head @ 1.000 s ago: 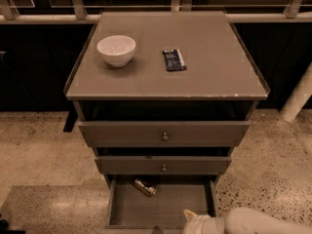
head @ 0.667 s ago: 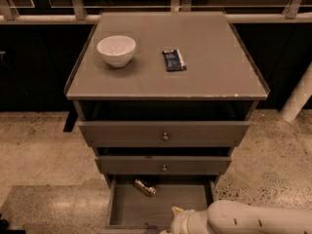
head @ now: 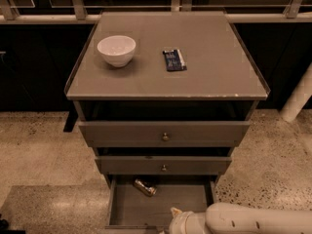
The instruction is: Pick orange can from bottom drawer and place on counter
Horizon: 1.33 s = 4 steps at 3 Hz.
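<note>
The orange can (head: 145, 187) lies on its side at the back left of the open bottom drawer (head: 131, 213), partly under the drawer above. The counter (head: 214, 67) is the flat grey-brown top of the cabinet. My gripper (head: 171, 223) is at the bottom edge of the view, over the front of the bottom drawer, right of and nearer than the can. Its white wrist, one tan fingertip and the arm (head: 253, 221) show; the other fingertip is mostly cut off by the frame edge.
A white bowl (head: 116, 49) and a flat dark blue packet (head: 174, 60) sit on the counter. Two upper drawers with small round knobs (head: 165, 137) are slightly pulled out. A white post (head: 298, 99) stands at right. Speckled floor surrounds the cabinet.
My arm has moved left along the bottom of the view, bringing the gripper over the front of the bottom drawer. The can, bowl and packet have not moved.
</note>
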Each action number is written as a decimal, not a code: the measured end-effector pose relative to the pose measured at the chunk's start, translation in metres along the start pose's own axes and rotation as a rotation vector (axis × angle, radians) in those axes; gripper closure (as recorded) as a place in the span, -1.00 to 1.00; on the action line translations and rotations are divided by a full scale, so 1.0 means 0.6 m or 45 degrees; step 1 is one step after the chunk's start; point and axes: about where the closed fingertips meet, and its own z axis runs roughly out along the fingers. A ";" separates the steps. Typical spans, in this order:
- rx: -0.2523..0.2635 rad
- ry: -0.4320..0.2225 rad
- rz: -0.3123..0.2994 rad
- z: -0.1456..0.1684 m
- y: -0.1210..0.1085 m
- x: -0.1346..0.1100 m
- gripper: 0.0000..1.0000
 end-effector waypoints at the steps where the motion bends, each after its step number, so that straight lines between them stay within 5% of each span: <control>1: 0.075 -0.082 -0.067 0.006 -0.021 -0.007 -1.00; 3: 0.288 -0.252 -0.149 0.007 -0.107 -0.035 -1.00; 4: 0.292 -0.254 -0.147 0.008 -0.110 -0.035 -1.00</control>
